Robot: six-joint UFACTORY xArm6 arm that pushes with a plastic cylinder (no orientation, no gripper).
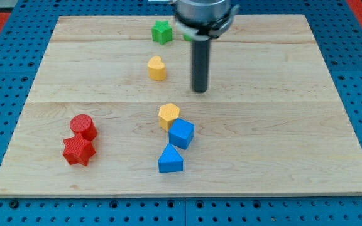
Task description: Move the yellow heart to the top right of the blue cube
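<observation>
The yellow heart (157, 68) sits on the wooden board (281, 125) in the upper middle. The blue cube (181, 134) lies lower down, near the centre, with a yellow hexagon block (168, 116) touching its upper left. My tip (199, 90) rests on the board to the right of the yellow heart and a little lower, with a gap between them. It is above the blue cube and slightly to its right.
A blue triangular block (170, 159) lies just below the blue cube. A green star block (162, 31) sits near the top edge; a second green block (186, 37) peeks out behind the rod. A red cylinder (83, 127) and a red star block (78, 150) lie at lower left.
</observation>
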